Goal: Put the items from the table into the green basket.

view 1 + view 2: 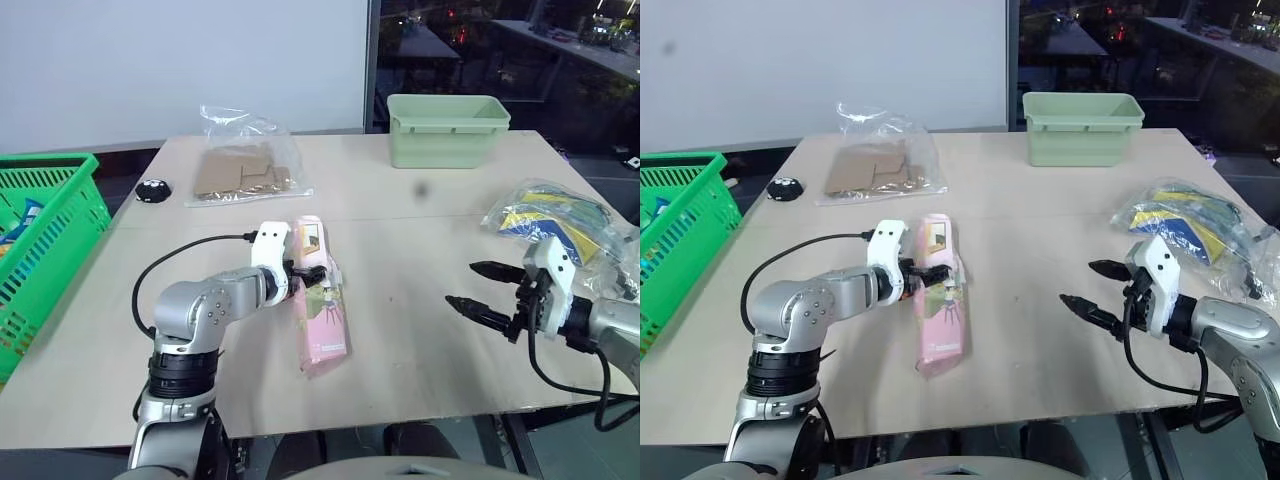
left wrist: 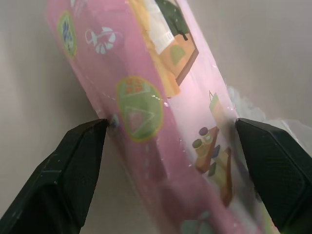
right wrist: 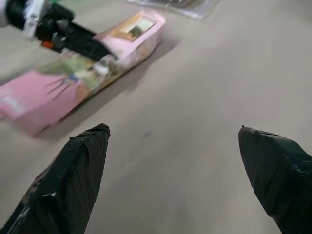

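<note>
Two arms reached over the large rectangular table with a plain light beige wood-coloured top [image 1: 400, 330]. The left gripper [image 1: 312, 272] had its black fingers spread on either side of the long pink patterned packet [image 1: 322, 315], which lay flat near the middle of the table; in the left wrist view one fingertip [image 2: 100, 127] touched the packet's edge while the other stood just off its far edge, so nothing was clamped. The right gripper [image 1: 475, 288] hovered over bare tabletop well to the right of the packet, its two fingers wide apart and holding nothing. Just behind that arm, near the table's right edge, lay the clear bag of blue-and-yellow contents [image 1: 550, 220]. At the far side of the table sat the clear bag of brown cardboard pieces [image 1: 243, 168], with a small black round object [image 1: 153, 190] beside it toward the left edge. A pale mint-green solid-walled plastic tub [image 1: 445, 128] stood at the far right of the table. The bright green plastic shopping basket with slotted lattice walls [image 1: 45, 250] stood off the table's left edge, with something blue partly visible inside.
</note>
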